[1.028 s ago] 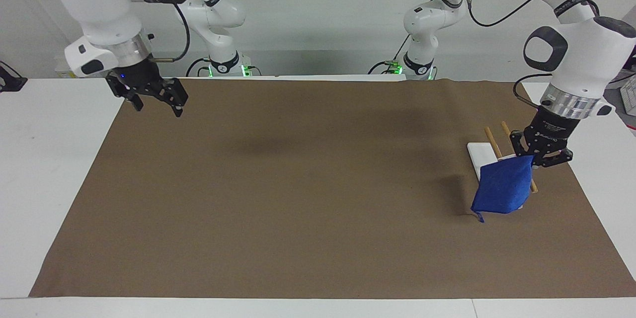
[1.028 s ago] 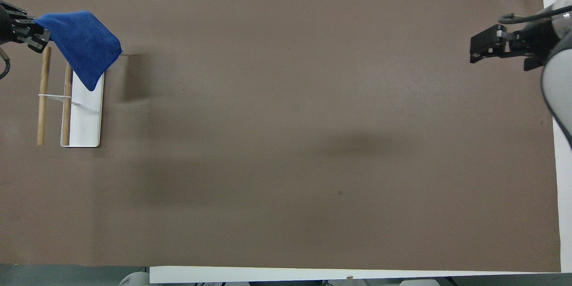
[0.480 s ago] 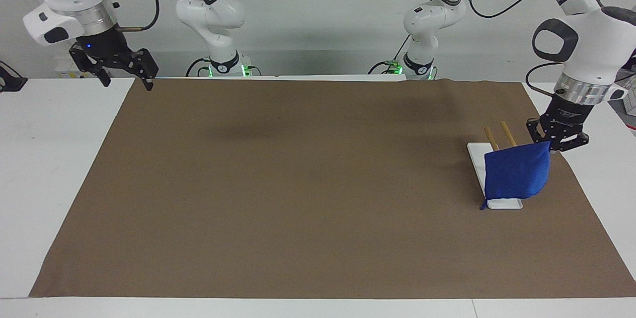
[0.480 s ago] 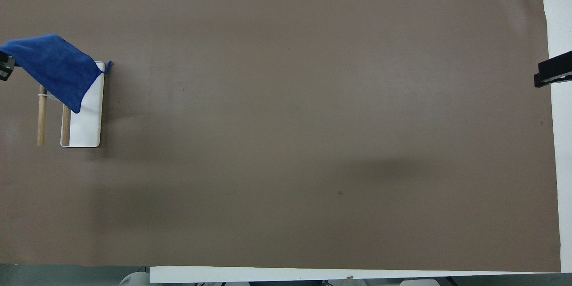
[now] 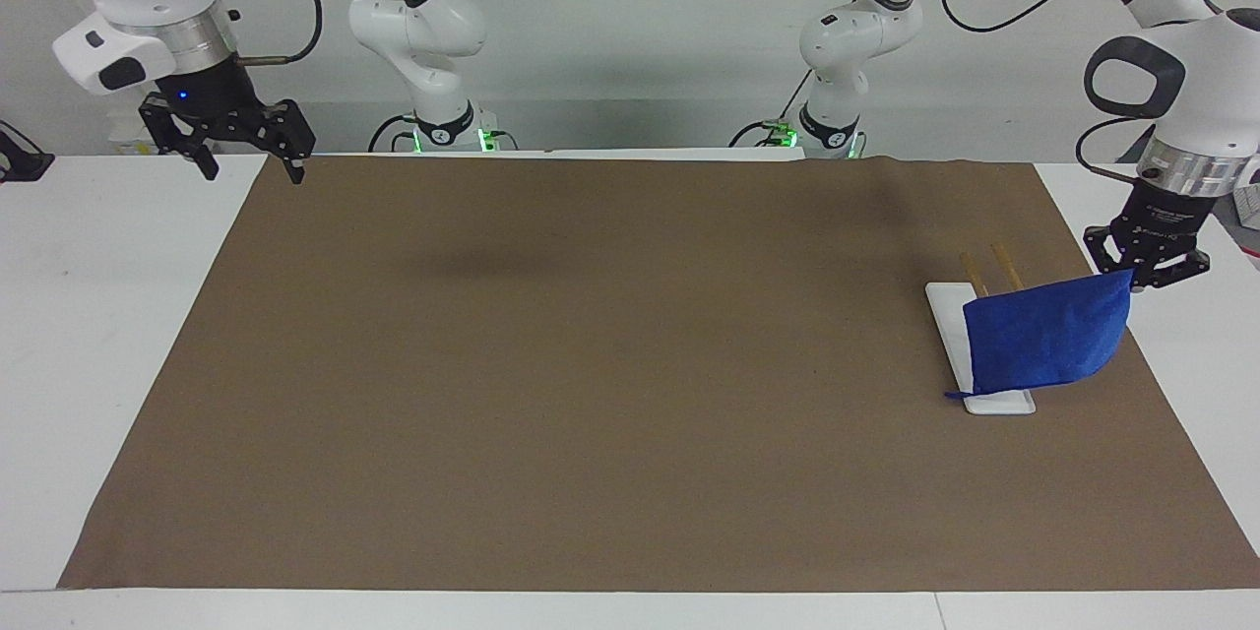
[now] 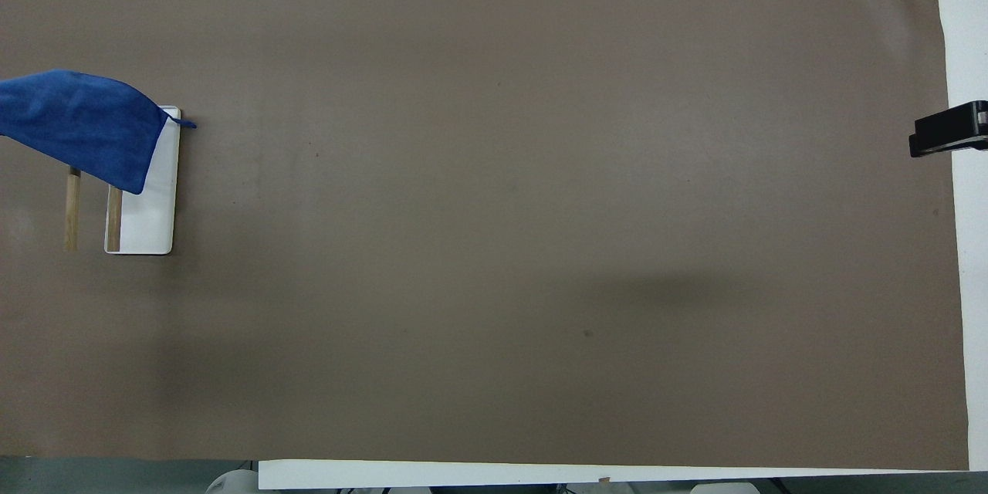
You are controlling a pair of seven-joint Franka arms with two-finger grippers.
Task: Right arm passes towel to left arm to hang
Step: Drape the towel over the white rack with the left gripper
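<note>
The left claw (image 5: 1146, 282) is clenched on one corner of the towel (image 5: 1045, 335), which hangs from it over the rack (image 5: 984, 268) and its white base (image 5: 947, 307). The right claw (image 5: 248, 157), fingers spread, waits over the brown mat's (image 5: 591, 364) edge.

Lighting: bright, even and diffuse, from above; no hard-edged shadows. Shadows: soft, blurred dark patches on the matte brown rectangular table covering (image 5: 591, 384), one near the edge closest to the robots in the facing view, one broad smear toward the right arm's end in the overhead view; a faint dim band along the covering's edge nearest the robots there. Glare: none on the brown covering; the bare white table surface (image 5: 98, 335) reads very bright, near washed out. Focus: both views sharp across the frame, no motion blur. Distortion: table edges run straight, with slight bowing toward the overhead view's corners.
</note>
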